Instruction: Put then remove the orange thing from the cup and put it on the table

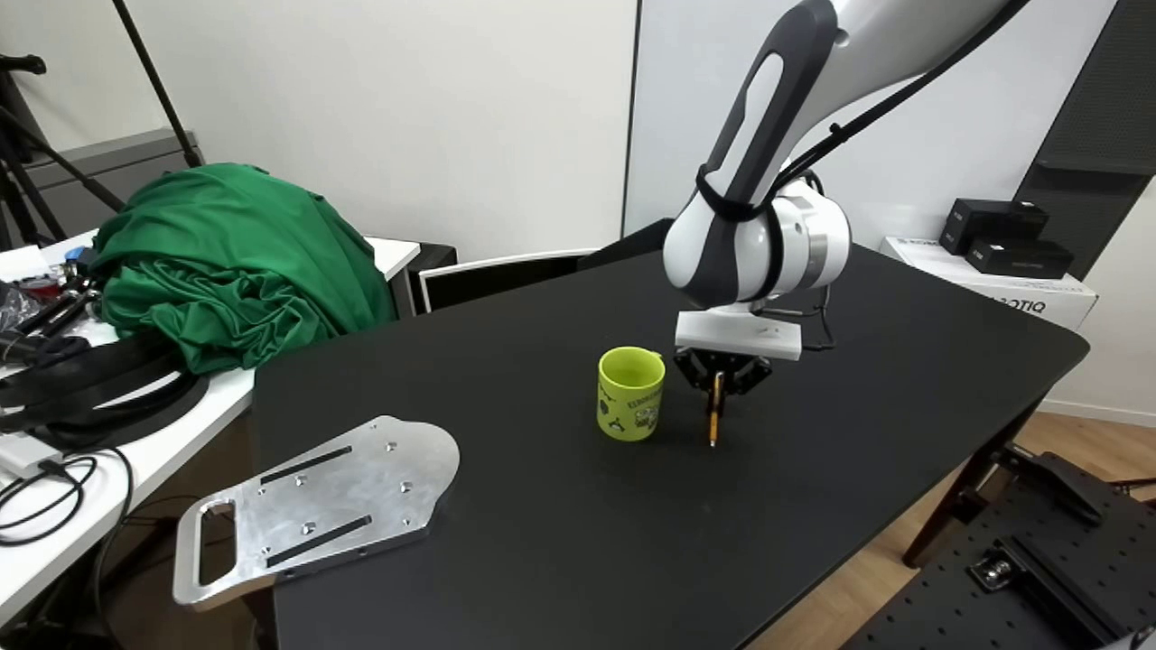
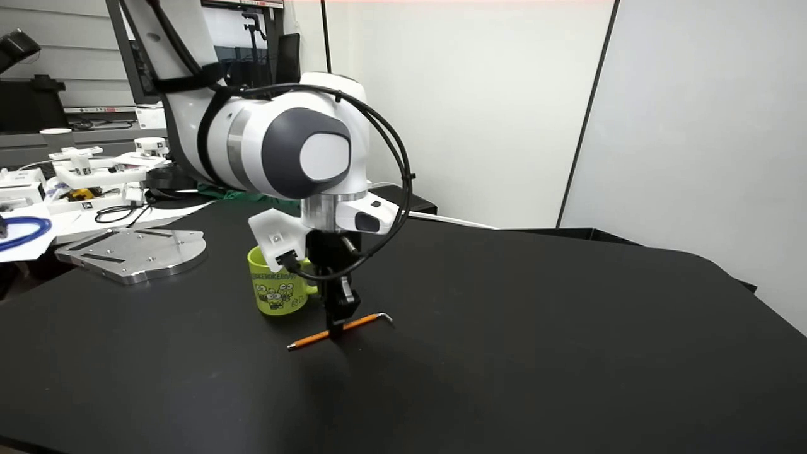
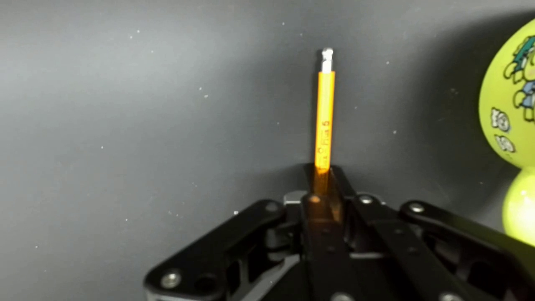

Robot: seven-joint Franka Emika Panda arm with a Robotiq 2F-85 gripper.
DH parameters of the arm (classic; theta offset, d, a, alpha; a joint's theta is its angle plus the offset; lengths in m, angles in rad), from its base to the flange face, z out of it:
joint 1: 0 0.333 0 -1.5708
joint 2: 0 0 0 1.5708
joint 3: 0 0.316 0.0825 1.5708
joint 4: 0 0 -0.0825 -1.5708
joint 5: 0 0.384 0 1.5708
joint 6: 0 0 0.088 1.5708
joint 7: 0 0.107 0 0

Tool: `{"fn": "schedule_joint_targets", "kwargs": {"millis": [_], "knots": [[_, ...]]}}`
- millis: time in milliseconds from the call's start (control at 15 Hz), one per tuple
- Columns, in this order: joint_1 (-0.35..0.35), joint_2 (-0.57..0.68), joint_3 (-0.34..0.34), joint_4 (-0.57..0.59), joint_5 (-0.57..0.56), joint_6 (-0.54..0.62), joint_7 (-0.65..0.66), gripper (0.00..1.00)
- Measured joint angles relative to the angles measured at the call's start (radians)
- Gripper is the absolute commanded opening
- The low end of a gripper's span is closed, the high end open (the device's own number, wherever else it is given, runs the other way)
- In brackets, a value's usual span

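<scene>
In the gripper (image 3: 324, 177), the orange hex key (image 3: 324, 117) is clamped, on or just above the table (image 3: 167, 146); in the wrist view the cup (image 3: 508, 104) is seen at the gripper's two o'clock. A firm pinch should be assured before the key is lifted and tipped upright.

My tool (image 2: 336, 329) points down at the matte black bench (image 2: 536, 353), its fingertips at the middle of the orange stick (image 2: 311, 339), which shows on both sides of them, with bent metal at one end. I see the lime-green cup (image 2: 275, 291) upright just beside, partly hidden by the arm (image 2: 268, 145). A silver metal plate (image 2: 142, 248) lies farther back.
</scene>
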Motion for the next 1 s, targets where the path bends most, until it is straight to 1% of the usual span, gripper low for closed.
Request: {"fn": "schedule_joint_targets", "kwargs": {"millis": [333, 733, 1000], "knots": [[0.006, -0.033, -0.011, 0.007, -0.001, -0.023, 0.011, 0.02], [0.014, -0.133, -0.032, 0.009, -0.025, -0.130, 0.062, 0.02], [-0.001, -0.198, -0.025, 0.026, -0.020, -0.273, 0.079, 0.02]]}}
